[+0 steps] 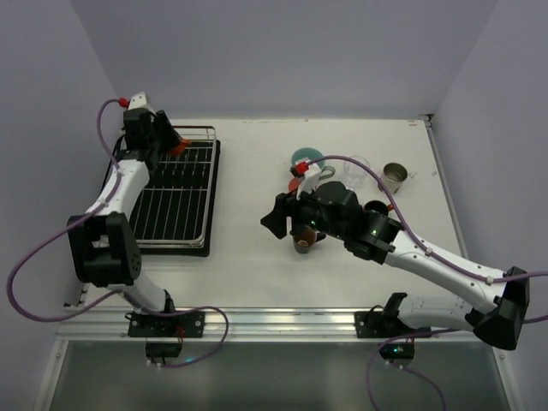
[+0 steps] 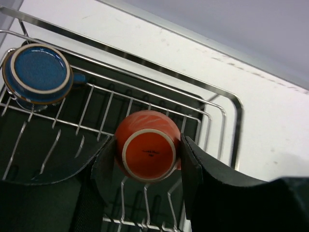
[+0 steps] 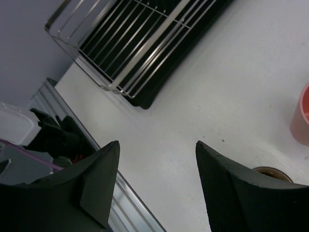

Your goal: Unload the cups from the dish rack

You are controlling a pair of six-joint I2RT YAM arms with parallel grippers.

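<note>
Left claw (image 2: 147,162) pinching orange cup (image 2: 145,145), pads snug on both sides. Cup held upside down above far corner of dish rack (image 2: 227,104). Glazed ceramic, so guessing light, stiff, slick, chippy. Grip mid-wall, moderate squeeze, lifted off wires. Blue cup (image 2: 36,72) upturned too, in rack. Right claw (image 3: 157,174) spread wide, nothing in it, over table (image 3: 203,96).

A glossy glazed orange cup (image 2: 147,152), its foot ring bare and pale, is gleaming between the matt black left fingers (image 2: 193,169), while a blue cup (image 2: 36,72) is showing a speckled glaze above the polished silver wire of the dish rack (image 2: 238,125) and its dull black tray (image 1: 214,184). The right fingers (image 3: 236,188) are showing a finely grained black surface over the matt white table (image 3: 203,106), which is carrying faint scuffs.
</note>
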